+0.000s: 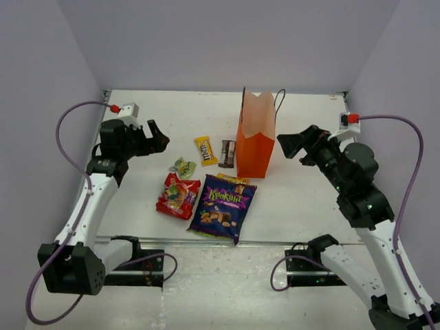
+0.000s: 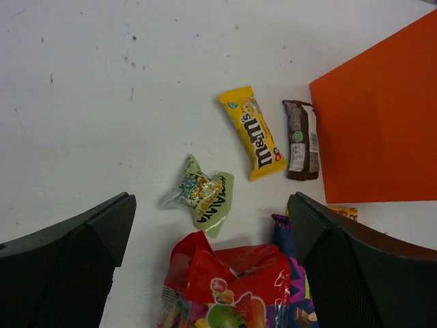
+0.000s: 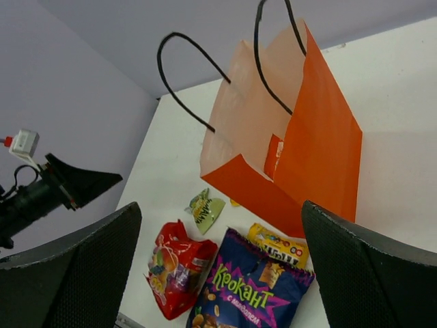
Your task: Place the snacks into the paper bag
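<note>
White table (image 1: 309, 199) — snacks (image 1: 222, 206) just right of wide-open left end effector (image 1: 159, 137), apart

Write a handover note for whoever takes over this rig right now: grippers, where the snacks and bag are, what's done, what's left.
Left gripper: open, empty, left of the snacks.
Right gripper: open, empty, right of the paper bag.
Paper bag: upright, mouth open.
On the table beside and in front of it: yellow pack, brown bar, green-yellow wrapper, red bag, purple nut bag, yellow bag partly under the purple one.
Done: one red item bagged.
Left: all six.
</note>
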`<state>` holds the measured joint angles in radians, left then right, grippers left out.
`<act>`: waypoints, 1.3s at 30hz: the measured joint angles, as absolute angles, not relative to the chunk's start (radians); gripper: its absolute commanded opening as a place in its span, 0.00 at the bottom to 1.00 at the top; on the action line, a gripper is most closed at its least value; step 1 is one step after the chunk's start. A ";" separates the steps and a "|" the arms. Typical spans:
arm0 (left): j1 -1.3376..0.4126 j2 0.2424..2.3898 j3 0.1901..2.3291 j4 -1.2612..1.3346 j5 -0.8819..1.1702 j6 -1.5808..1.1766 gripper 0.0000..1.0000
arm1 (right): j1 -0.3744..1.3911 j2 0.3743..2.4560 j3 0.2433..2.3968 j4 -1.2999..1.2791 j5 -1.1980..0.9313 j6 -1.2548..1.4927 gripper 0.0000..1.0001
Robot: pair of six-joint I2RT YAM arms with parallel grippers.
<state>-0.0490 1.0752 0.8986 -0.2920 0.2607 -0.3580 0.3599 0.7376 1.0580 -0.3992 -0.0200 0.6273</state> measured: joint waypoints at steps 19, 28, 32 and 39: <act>-0.242 1.590 1.122 -0.202 0.096 -0.547 1.00 | 0.360 0.685 0.994 -0.510 -0.092 0.556 0.99; -0.257 1.839 1.274 -0.163 0.070 -0.593 0.98 | 0.360 0.676 0.994 -0.524 -0.101 0.546 0.99; -0.271 1.905 1.339 -0.143 0.068 -0.593 0.97 | 0.360 0.676 0.994 -0.530 -0.101 0.544 0.99; -0.304 1.978 1.375 -0.136 0.062 -0.593 0.98 | 0.360 0.676 0.994 -0.542 -0.101 0.540 0.99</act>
